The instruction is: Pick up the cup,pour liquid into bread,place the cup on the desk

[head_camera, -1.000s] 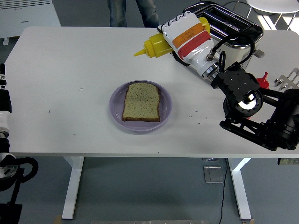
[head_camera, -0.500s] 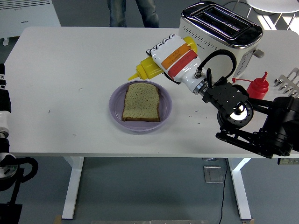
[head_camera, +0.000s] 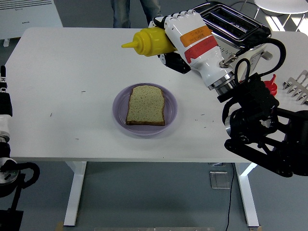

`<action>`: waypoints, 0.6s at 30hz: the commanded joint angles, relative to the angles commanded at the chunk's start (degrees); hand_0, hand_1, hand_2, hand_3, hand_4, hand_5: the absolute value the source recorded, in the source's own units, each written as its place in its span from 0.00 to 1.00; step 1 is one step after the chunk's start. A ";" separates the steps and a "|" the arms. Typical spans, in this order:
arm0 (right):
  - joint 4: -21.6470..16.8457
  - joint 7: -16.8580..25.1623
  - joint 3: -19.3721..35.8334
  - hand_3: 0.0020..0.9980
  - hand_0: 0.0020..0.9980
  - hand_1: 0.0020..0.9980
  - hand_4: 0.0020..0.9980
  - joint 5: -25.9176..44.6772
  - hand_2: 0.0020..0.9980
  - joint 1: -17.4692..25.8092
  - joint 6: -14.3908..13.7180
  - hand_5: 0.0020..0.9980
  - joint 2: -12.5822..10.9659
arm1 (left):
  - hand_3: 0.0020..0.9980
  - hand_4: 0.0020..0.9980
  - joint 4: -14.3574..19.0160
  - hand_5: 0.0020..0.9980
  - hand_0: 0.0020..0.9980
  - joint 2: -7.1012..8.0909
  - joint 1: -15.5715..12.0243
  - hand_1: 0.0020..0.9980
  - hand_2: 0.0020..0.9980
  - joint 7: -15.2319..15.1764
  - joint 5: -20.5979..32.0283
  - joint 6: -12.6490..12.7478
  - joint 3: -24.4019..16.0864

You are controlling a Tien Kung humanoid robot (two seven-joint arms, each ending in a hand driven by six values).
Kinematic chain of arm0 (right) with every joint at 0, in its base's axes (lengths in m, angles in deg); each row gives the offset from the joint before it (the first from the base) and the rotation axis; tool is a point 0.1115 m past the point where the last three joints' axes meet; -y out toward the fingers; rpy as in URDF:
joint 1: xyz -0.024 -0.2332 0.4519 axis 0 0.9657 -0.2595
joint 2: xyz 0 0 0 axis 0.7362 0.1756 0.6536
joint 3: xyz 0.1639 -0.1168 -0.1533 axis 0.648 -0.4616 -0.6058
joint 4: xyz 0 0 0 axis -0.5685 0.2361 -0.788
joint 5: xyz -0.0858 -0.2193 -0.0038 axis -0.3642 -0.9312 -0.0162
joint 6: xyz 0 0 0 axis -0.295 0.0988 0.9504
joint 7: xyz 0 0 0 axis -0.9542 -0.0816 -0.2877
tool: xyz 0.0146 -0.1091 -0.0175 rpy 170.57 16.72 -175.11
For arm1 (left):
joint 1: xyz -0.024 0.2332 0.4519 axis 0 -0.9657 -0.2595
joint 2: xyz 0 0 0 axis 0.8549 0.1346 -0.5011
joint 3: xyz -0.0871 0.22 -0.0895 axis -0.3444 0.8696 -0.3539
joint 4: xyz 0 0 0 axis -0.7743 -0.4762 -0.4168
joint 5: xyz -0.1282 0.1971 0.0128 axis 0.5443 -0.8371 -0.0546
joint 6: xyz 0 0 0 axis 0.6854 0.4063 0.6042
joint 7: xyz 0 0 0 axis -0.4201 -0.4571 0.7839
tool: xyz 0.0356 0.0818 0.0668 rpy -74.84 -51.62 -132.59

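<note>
Head view gives you the whole table [head_camera: 72, 62], white, with its near edge across the lower middle of the picture. Your right hand [head_camera: 185, 36] comes in from the right and is raised above the far half of the table, its white fingers [head_camera: 175, 19] curled tight around a yellow squeeze bottle [head_camera: 149, 42]. You can see the bottle lying almost level in that grip, nozzle pointing to the picture's left, clear of the table surface and off beyond the plate's far rim rather than over the bread. The bread slice [head_camera: 146, 105] lies flat in the middle of a purple plate [head_camera: 119, 108] near the table's centre, and nothing touches it. Behind your right hand stands a chrome toaster [head_camera: 240, 29], partly hidden by the wrist. A red squeeze bottle [head_camera: 270, 85] peeks out at the right edge, mostly covered by the black forearm, and a metal rack [head_camera: 296, 82] sits just beside it. Your left arm [head_camera: 4, 115] rests at the left edge of the picture, low and off the table; you cannot tell how its fingers are set. A person's legs [head_camera: 137, 12] show at the far side.
</note>
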 joint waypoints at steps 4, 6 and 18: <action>-4.05 1.74 3.30 0.41 0.23 0.20 0.23 9.68 0.29 1.51 1.59 0.05 -0.14 | 0.76 0.54 -0.01 1.00 0.88 0.00 0.02 0.89 0.87 0.00 0.00 0.02 0.09; -6.08 2.24 5.61 0.41 0.23 0.20 0.24 14.52 0.29 2.46 2.53 0.04 -0.34 | 0.76 0.54 -0.01 1.00 0.88 0.00 -0.05 0.89 0.87 0.00 0.01 0.03 0.11; -6.76 2.61 11.01 0.41 0.23 0.20 0.27 43.50 0.29 5.84 4.03 0.03 -0.22 | 0.76 0.54 -0.05 1.00 0.88 0.05 -0.29 0.89 0.87 0.00 0.02 0.02 0.44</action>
